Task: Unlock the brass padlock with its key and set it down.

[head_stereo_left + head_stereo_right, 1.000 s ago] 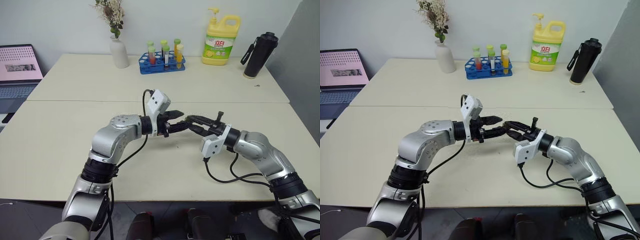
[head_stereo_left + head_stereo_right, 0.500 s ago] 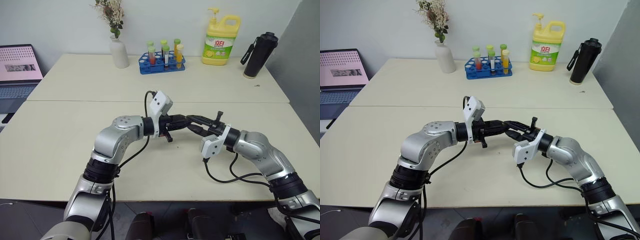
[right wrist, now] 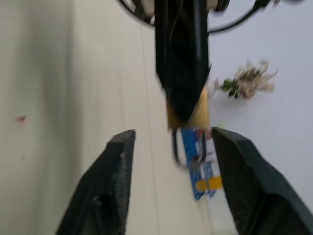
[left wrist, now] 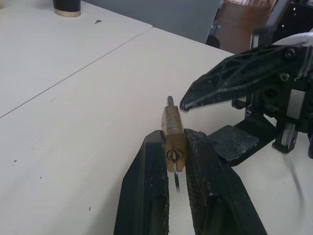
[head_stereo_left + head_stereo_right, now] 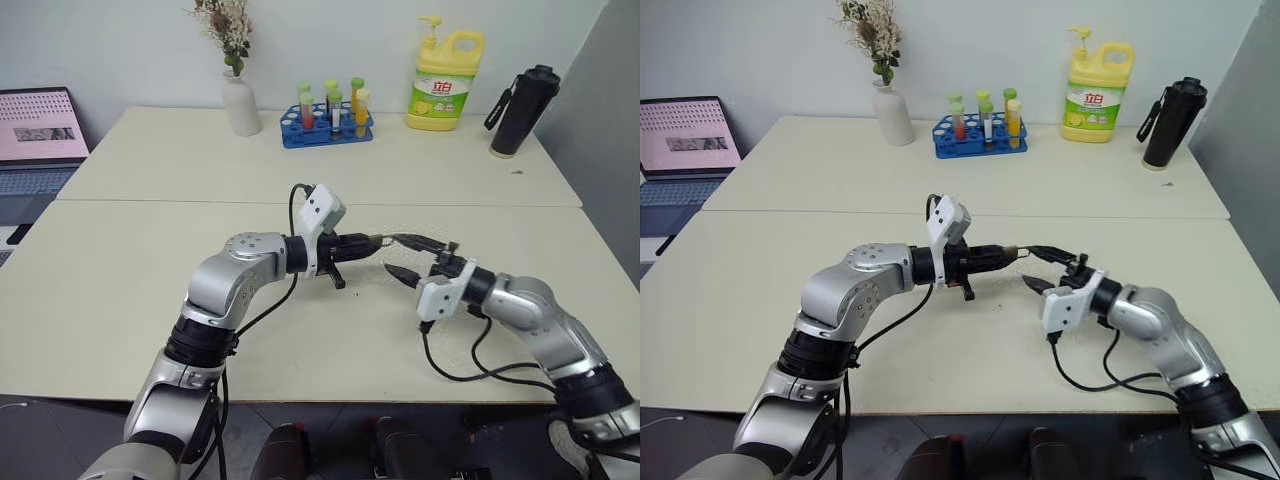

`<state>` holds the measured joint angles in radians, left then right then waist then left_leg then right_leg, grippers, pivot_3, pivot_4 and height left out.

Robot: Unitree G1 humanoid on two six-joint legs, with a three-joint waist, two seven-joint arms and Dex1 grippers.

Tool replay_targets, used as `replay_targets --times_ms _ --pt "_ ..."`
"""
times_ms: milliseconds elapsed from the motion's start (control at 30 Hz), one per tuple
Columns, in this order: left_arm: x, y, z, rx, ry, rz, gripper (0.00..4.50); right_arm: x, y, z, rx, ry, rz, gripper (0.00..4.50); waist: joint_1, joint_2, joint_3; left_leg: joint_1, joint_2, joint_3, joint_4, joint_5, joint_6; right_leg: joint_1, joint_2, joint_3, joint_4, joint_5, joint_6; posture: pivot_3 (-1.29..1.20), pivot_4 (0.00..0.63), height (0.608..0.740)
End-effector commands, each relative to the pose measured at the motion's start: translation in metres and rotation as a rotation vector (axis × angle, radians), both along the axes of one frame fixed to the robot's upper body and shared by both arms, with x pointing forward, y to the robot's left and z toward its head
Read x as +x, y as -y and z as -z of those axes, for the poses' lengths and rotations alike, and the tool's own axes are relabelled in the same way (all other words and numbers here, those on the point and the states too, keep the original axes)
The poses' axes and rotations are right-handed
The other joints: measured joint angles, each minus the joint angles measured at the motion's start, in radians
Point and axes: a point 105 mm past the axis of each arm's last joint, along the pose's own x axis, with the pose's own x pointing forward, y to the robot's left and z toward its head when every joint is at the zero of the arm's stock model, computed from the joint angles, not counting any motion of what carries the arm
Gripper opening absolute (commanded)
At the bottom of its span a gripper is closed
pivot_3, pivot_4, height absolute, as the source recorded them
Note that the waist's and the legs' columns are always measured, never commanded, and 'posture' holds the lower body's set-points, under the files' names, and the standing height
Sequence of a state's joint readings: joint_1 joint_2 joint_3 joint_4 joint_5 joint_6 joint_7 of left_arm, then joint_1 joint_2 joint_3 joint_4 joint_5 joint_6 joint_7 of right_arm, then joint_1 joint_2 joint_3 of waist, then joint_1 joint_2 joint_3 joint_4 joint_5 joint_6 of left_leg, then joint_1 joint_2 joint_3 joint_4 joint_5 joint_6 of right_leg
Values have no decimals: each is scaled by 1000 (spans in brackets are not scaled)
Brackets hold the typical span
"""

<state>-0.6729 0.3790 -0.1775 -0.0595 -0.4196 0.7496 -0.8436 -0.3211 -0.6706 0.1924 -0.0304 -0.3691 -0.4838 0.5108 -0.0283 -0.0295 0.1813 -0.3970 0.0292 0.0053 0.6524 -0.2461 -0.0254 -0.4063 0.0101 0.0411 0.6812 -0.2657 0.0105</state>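
Observation:
The brass padlock is pinched between the two black fingers of my left gripper, which is shut on its body, held above the table. Its shackle points away toward my right gripper. A thin grey key sticks out of the keyhole end and hangs slightly below it. In the left eye view the padlock shows as a small brown tip at the left fingers. My right gripper stands open just right of it, facing it, with nothing between its fingers. From the right wrist the padlock hangs beyond the open fingers.
At the table's back stand a white vase, a blue test-tube rack, a yellow detergent bottle and a black bottle. A laptop sits off to the left. A seam joins the two tabletops.
My left gripper closed on the padlock. My right gripper then opened, let it go and drew back to the right and a little down.

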Motion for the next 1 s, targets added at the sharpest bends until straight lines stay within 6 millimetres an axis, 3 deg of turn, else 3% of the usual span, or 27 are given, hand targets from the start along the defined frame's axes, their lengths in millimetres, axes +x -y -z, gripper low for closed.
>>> replay_targets --times_ms 33,133,233,300,500,1000 --pt "-4 1 -12 -28 38 54 161 -11 10 -22 104 -23 19 3645 0 0 0 0 0 0 0 0 0 0 0 0 0 0 0 0 150 740" --pt "-6 -1 -14 -33 39 86 161 -22 12 -27 202 -132 7 3645 -2 0 0 0 0 0 0 0 0 0 0 0 0 0 1 0 150 740" --pt "-9 -1 -15 -36 33 126 161 -38 6 -34 279 -263 -66 3028 -3 0 0 0 0 0 1 0 0 0 1 0 0 0 1 0 150 740" --pt "-10 -1 -15 -29 39 158 161 -46 1 -38 319 -381 -109 2354 -1 0 0 0 0 -1 1 0 0 1 2 -1 1 0 1 0 150 740" --pt "-15 1 -19 -40 47 213 161 -48 -6 -45 370 -531 -139 117 -1 0 0 -2 0 -2 6 0 0 1 2 -2 1 0 2 0 150 740" --pt "-43 -4 -25 -38 79 330 161 -35 -11 -47 419 -630 -144 0 -1 0 0 -3 0 -2 7 0 1 1 2 -2 0 0 3 0 150 740"
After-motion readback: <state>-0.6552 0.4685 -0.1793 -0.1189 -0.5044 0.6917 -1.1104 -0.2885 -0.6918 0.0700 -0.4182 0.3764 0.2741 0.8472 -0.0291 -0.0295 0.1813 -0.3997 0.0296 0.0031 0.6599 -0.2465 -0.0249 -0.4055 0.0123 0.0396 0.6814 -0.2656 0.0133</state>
